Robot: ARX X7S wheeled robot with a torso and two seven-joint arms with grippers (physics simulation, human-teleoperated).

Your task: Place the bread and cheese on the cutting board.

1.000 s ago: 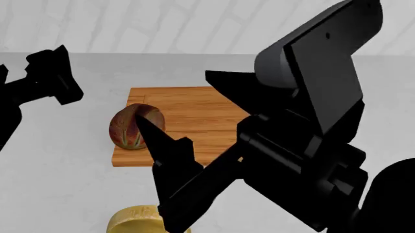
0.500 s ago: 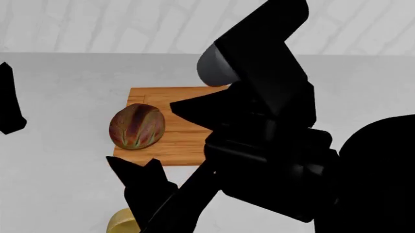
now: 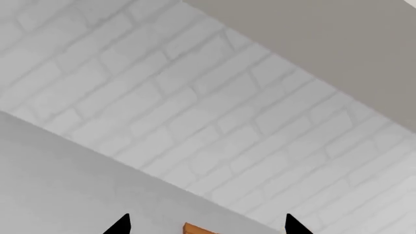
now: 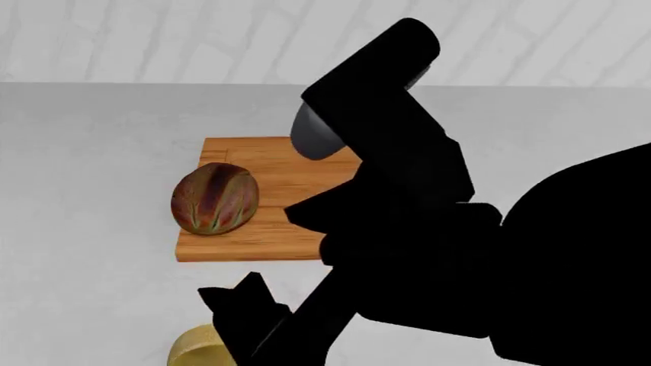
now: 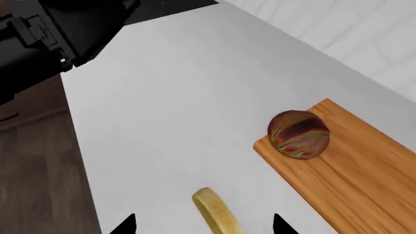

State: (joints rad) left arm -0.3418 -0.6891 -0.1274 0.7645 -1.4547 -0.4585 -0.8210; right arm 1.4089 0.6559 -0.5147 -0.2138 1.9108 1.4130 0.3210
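The bread [image 4: 213, 199], a round reddish-brown crusty loaf with dark and greenish streaks, lies on the orange-brown wooden cutting board [image 4: 295, 171], at the middle of the board's left side in the head view, its side reaching the board's left edge. The right wrist view shows the same loaf [image 5: 299, 134] resting at one end of the grained board [image 5: 364, 175].

The cheese [image 4: 200, 348], a pale yellow half-wheel, sits on the light grey bench [image 4: 91, 229], apart from the board and nearer the robot than it. In the right wrist view the cheese [image 5: 217, 213] appears edge-on as a thin yellow arc on the bench [image 5: 182, 97], lying between the two dark tips of the right end effector [image 5: 202, 225]. Those tips stand well apart, spread wide with nothing touching them, and the cheese is not gripped.

In the head view the black right arm [image 4: 407, 229] covers much of the board's right half, and its end effector [image 4: 239, 305] hangs high above the cheese.

The left end effector [image 3: 206, 225] shows only two dark tips, set wide apart and holding nothing, facing a white brick wall [image 3: 195, 112] with a sliver of the board [image 3: 198, 228] between them.
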